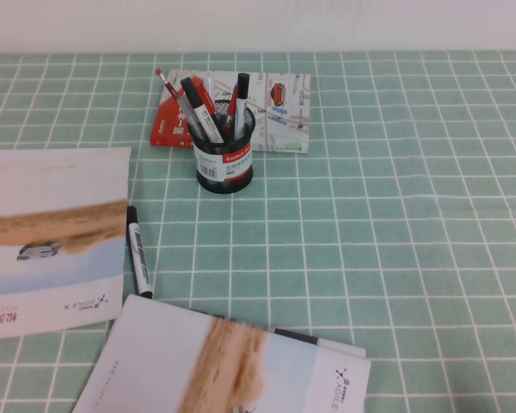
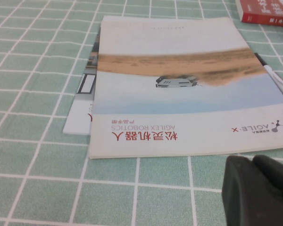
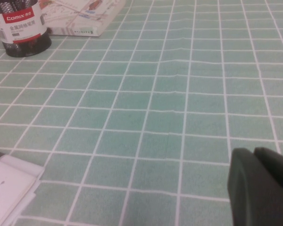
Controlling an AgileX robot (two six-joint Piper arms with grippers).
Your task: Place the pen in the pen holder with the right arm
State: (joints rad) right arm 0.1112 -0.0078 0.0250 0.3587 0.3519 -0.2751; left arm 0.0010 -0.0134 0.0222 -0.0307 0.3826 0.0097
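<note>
The black mesh pen holder (image 1: 224,159) with a red-and-white label stands at the table's centre-left and holds several pens and markers. A slim pen with a red end (image 1: 170,92) leans out of it to the left. The holder also shows in the right wrist view (image 3: 21,29), far from my right gripper (image 3: 254,153). That gripper hangs shut and empty over bare tablecloth. My left gripper (image 2: 252,162) is shut and empty, just off the near edge of a booklet (image 2: 179,94). Only the tip of my right gripper shows in the high view.
A white marker with a black cap (image 1: 138,251) lies on the cloth beside the left booklet (image 1: 52,241). A second booklet (image 1: 232,370) lies at the front. A red and map-printed book lies behind the holder.
</note>
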